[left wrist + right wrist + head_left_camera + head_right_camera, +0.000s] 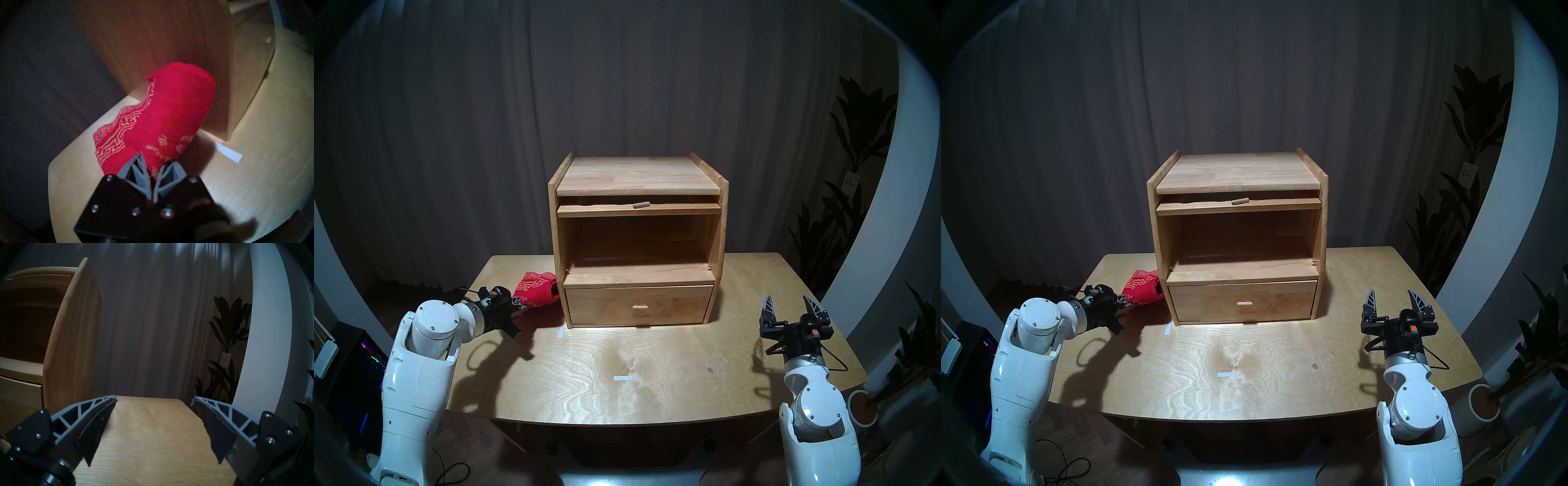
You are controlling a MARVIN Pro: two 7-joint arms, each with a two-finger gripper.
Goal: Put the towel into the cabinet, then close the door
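- Two claws are in view above the table (653, 390), one at each side of the cabinet (636, 176).
- Left claw (153, 167): its grey fingers (136, 169) are pinched together on one end of the towel (173, 110), with red cloth showing in the narrow slit between them.
- Beyond that claw's tips the towel stretches away as a rolled red bundle, its pale orange maze border hanging on the claw's left in the wrist view.
- The towel's far end lies close against the cabinet's outer side wall; whether it touches the wood cannot be told.
- Seen from the head, the towel (536, 293) is outside the cabinet, between the left claw (517, 305) and the cabinet's lower left corner.
- A strip of white tape (227, 152) lies on the table to the right of the left claw in its wrist view.
- The open compartment (639, 241) sits ahead and to the right of the left claw, higher than it.
- The door (639, 210) is swung up level under the cabinet top, its peg handle (641, 204) pointing upward.
- The drawer (638, 305) below is shut.
- Right claw (153, 400): its fingers are spread wide with nothing between them, only bare table beyond.
- The cabinet's right side wall stands to the left of that claw, well apart from it.
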